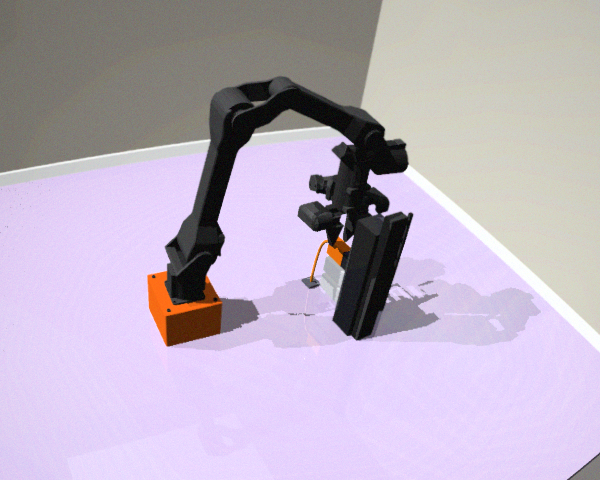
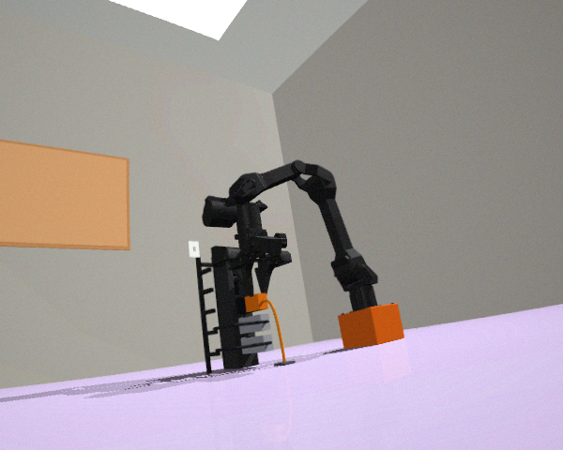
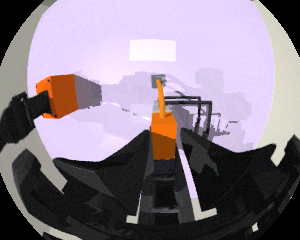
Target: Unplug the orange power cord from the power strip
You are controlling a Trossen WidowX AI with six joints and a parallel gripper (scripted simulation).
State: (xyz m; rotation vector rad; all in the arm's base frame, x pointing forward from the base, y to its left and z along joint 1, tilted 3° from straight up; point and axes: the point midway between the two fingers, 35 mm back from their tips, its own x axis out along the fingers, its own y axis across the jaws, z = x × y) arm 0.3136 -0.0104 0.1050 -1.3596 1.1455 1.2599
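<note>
The orange plug (image 1: 337,251) (image 2: 256,302) (image 3: 163,137) sits in the upright black power strip (image 1: 359,273) (image 2: 226,309), above two pale grey plugs (image 1: 333,276) (image 2: 255,323). Its orange cord (image 1: 317,260) (image 2: 280,334) (image 3: 161,97) arcs down to a small dark plate on the table. My gripper (image 1: 340,241) (image 2: 256,292) (image 3: 164,132) points down and is open, part way. Its fingertips are at the top of the plug, one on each side in the wrist view, with a gap between fingers and plug. The strip's front hides part of the plug in the top view.
The small dark plate (image 1: 309,283) (image 2: 284,362) (image 3: 157,81) is beside the strip's foot, on the arm's side. A thin black rack (image 2: 203,309) stands behind the strip. The arm's orange base (image 1: 192,322) (image 2: 372,325) (image 3: 62,95) is off to one side.
</note>
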